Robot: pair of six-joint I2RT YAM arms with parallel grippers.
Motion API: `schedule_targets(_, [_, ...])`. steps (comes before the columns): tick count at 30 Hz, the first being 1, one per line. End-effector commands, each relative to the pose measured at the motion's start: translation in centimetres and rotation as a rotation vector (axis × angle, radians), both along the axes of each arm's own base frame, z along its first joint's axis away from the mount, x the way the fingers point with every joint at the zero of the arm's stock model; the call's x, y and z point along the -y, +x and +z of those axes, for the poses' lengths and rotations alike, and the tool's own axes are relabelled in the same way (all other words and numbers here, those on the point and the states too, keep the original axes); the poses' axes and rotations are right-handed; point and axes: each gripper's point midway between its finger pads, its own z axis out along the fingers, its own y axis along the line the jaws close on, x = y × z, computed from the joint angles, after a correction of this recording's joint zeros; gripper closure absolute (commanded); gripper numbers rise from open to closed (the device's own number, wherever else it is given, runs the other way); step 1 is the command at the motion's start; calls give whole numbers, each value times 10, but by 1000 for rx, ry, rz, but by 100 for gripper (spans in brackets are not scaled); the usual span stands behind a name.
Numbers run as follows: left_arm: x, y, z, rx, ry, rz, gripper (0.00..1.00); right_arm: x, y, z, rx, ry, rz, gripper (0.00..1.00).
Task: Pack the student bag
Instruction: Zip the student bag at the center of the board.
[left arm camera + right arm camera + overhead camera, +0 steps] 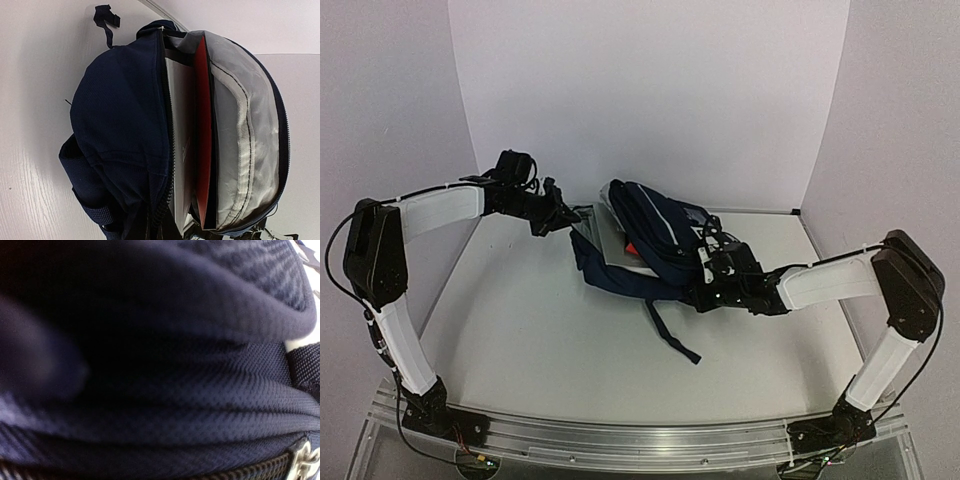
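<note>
Student bag (660, 218): large navy blue fabric backpack with thin pale stripes. It lies on its side toward the far middle of the white table (520, 330), between the two grippers.
Opening: the main compartment (240, 125) gapes toward the left arm and shows a light grey lining. A dark zip (167, 150) runs along its edge.
Contents: a flat white-grey book (179, 130) stands just beside a thin red-covered book (202, 125) inside the compartment, both edge-on to the left wrist camera. From above, a grey slab and a scrap of red show at the mouth.
Carry loop: a short navy webbing loop (106, 17) sticks out from the top of the bag.
Loose strap: a dark shoulder strap (672, 335) trails from the bag's near side across the table toward the arms.
Left gripper (563, 214): held above the table just beside the bag's open mouth, jaws closed together. Its dark fingertips show at the bottom edge of its own camera's view.
Right gripper (703, 288): pressed against the bag's near right side. Navy cloth fills its wrist view, so I cannot tell how wide the jaws stand or whether they pinch the fabric.
Zip pull: a small metal pull (307, 457) sits at the lower right corner of the right wrist view, on a line of dark zip teeth.
</note>
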Motion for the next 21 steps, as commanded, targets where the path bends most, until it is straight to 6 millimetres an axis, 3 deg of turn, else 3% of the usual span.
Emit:
schedule_targets(1, [2, 15, 86, 241, -96, -20, 100, -1, 21, -2, 48, -44, -24, 78])
schedule_targets(9, [4, 14, 76, 212, -111, -24, 100, -12, 35, 19, 136, 2, -10, 99])
schedule_targets(14, [4, 16, 68, 200, -108, -20, 100, -27, 29, 31, 145, 65, 58, 100])
schedule_targets(21, [7, 23, 58, 179, -122, -14, 100, -46, 4, 42, 148, 105, 117, 100])
